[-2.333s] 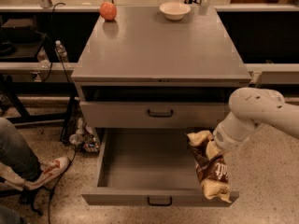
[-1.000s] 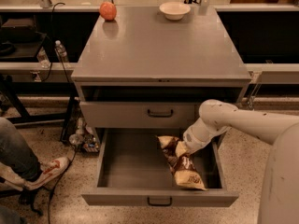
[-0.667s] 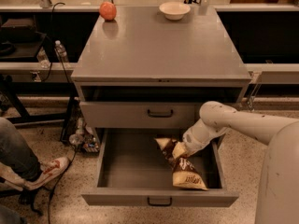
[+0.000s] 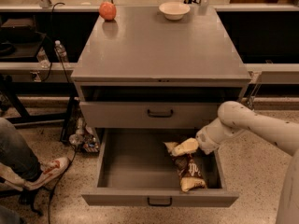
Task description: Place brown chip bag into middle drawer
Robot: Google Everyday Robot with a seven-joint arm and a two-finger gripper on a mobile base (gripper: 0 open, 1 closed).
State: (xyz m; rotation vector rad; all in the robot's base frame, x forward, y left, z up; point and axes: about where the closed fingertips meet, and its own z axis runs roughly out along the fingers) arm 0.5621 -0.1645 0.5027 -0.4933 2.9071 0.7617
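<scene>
The brown chip bag (image 4: 189, 169) lies on the floor of the open middle drawer (image 4: 135, 164), in its right half, with one tan end toward the front wall and the other toward the back. My gripper (image 4: 186, 147) is inside the drawer at the bag's far end, touching or just above it. The white arm (image 4: 247, 125) reaches in from the right over the drawer's side wall. The bag's far end is partly hidden by the gripper.
The upper drawer front (image 4: 160, 113) is shut just above the arm. A white bowl (image 4: 174, 10) and an orange-red fruit (image 4: 107, 10) sit at the back of the cabinet top (image 4: 159, 45). A person's leg and shoe (image 4: 44, 169) are at the left, with bottles and cables by the cabinet.
The bag has moved from above the drawer's right rim leftward and down into the drawer. It now lies flatter on the floor. The gripper stays at its far end.
</scene>
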